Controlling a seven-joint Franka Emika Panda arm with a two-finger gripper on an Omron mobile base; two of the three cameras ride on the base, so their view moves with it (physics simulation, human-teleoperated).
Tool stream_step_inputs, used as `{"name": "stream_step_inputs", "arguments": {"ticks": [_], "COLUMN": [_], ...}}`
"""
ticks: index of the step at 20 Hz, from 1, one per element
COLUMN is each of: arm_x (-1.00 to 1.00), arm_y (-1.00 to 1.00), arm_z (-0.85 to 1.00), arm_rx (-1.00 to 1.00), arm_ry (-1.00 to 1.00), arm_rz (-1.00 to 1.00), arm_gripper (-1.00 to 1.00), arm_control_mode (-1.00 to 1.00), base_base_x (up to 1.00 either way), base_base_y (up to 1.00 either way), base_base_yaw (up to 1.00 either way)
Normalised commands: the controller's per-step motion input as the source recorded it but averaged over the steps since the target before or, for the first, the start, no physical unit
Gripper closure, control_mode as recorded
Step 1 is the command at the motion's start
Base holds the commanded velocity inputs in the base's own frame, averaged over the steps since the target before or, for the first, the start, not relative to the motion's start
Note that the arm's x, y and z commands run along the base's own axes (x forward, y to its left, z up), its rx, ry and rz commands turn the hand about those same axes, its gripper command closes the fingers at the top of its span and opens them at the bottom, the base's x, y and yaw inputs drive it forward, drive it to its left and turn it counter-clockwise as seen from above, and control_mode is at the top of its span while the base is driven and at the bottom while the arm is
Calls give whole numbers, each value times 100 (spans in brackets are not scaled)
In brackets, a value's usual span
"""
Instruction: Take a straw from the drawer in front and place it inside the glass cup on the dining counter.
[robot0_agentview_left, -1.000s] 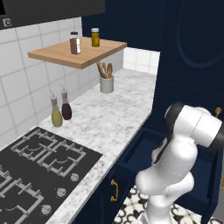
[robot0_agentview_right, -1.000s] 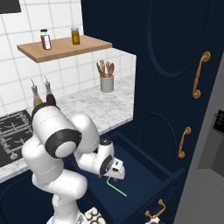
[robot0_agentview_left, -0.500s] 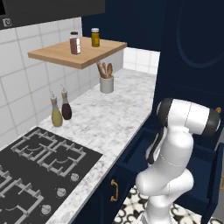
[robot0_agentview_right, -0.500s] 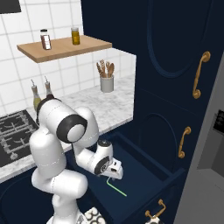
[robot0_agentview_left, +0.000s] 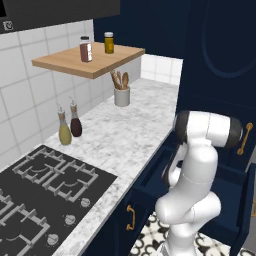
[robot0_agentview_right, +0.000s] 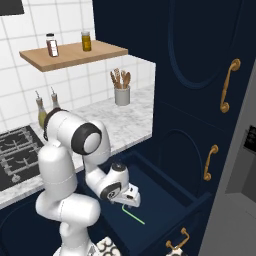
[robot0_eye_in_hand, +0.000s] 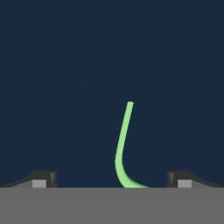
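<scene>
My pincer (robot0_eye_in_hand: 111, 181) gapes wide over the thin light-green straw (robot0_eye_in_hand: 123, 146), lower centre; light, slippery, so I'd pinch mid-length.

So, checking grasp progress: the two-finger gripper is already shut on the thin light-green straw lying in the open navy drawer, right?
Not quite. The two-finger gripper is open, its tips apart either side of the thin light-green straw, as the hand view shows. The straw does lie in the open navy drawer.
</scene>
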Motion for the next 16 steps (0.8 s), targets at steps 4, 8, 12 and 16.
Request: {"name": "stream_step_inputs", "arguments": {"ticks": [4,8,12,16], "arm_x": [0,0,4,8], "arm_y": [-6,-12,-2,0], "arm_z": [-2,-9,-18,-31], "arm_rx": [0,0,0,0], "arm_ry": [-2,-1,0,0], "arm_rz": [0,0,0,0], "arm_gripper": [-100,-100,-100,-100], "arm_control_mode": [-100,-100,-100,-100], "base_base_x": [0,0,0,0], "base_base_y": [0,0,0,0], "base_base_yaw": [0,0,0,0]}}
